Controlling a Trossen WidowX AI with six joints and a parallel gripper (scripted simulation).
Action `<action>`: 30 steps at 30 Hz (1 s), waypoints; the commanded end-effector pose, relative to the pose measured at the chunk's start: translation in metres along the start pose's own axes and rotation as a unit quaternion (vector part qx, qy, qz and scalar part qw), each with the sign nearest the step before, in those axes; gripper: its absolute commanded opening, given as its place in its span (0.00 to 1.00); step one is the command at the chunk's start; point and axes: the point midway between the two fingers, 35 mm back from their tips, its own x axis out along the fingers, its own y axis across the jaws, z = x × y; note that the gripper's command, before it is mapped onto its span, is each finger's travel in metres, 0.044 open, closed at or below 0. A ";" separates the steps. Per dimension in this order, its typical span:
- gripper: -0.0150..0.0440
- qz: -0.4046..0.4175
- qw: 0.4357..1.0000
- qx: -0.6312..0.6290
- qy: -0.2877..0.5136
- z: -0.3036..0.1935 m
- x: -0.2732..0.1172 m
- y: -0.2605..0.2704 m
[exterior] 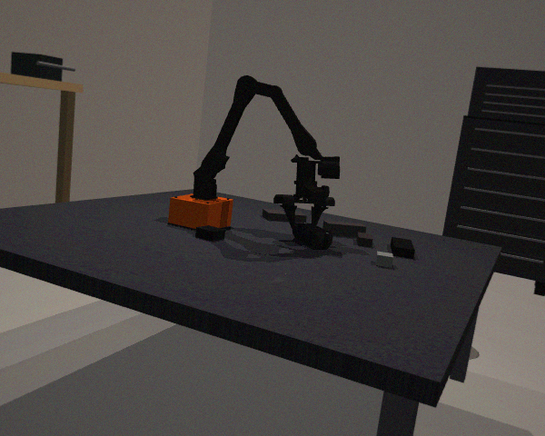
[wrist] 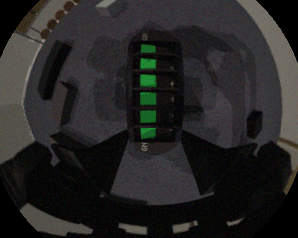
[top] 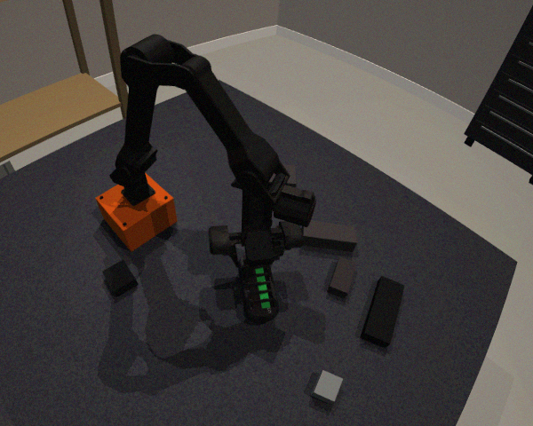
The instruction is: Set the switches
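Between the gripper's (top: 258, 279) (exterior: 305, 226) (wrist: 155, 133) widely set fingers, the controller unit (top: 260, 292) (exterior: 315, 236) (wrist: 161, 94) seems pinched, low at the bench. Gripping for the label check looks in hand; next calls for a level lift, then tilting the underside into view.

A workshop (drawered cabinet (top: 510, 91) (exterior: 505, 173), dark workbench (top: 395, 366) (exterior: 244, 300) (wrist: 149, 185)).
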 end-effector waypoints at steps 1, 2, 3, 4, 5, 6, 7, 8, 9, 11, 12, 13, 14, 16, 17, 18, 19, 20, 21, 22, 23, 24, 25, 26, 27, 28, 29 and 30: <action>0.82 0.001 1.000 0.002 -0.001 0.002 -0.003 0.000; 0.82 0.001 1.000 0.002 -0.001 0.003 -0.003 0.000; 0.82 0.001 1.000 0.002 0.000 0.003 -0.004 0.000; 0.82 0.001 1.000 0.002 0.000 0.003 -0.004 0.000; 0.82 0.001 1.000 0.002 0.001 0.004 -0.005 0.000; 0.83 0.001 1.000 0.002 0.001 0.004 -0.006 0.000; 0.83 0.001 1.000 0.002 0.002 0.004 -0.006 0.000; 0.83 0.001 1.000 0.002 0.002 0.004 -0.006 0.000; 0.83 0.001 1.000 0.002 0.003 0.005 -0.006 0.000; 0.83 0.001 1.000 0.002 0.004 0.005 -0.008 0.000; 0.83 0.001 1.000 0.002 0.004 0.006 -0.009 0.000; 0.83 0.001 1.000 0.002 0.005 0.006 -0.009 0.000; 0.83 0.001 1.000 0.002 0.005 0.007 -0.010 0.000; 0.83 0.001 1.000 0.002 0.007 0.008 -0.010 0.000; 0.83 0.001 1.000 0.002 0.008 0.008 -0.010 0.000; 0.83 0.001 1.000 0.002 0.008 0.008 -0.011 0.000; 0.83 0.001 1.000 0.002 0.009 0.008 -0.012 0.000; 0.83 0.001 1.000 0.002 0.009 0.009 -0.012 0.000; 0.83 0.001 1.000 0.002 0.010 0.009 -0.013 0.000; 0.83 0.001 1.000 0.002 0.011 0.010 -0.014 0.000; 0.83 0.001 1.000 0.002 0.011 0.010 -0.015 0.000; 0.83 0.001 1.000 0.002 0.012 0.011 -0.015 0.000; 0.83 0.001 1.000 0.002 0.013 0.011 -0.016 0.000; 0.83 0.001 1.000 0.002 0.014 0.012 -0.017 0.000; 0.83 0.001 1.000 0.002 0.015 0.013 -0.017 0.000; 0.83 0.001 1.000 0.002 0.016 0.013 -0.018 0.000; 0.83 0.001 1.000 0.002 0.017 0.014 -0.018 0.000; 0.83 0.001 1.000 0.002 0.018 0.014 -0.019 0.000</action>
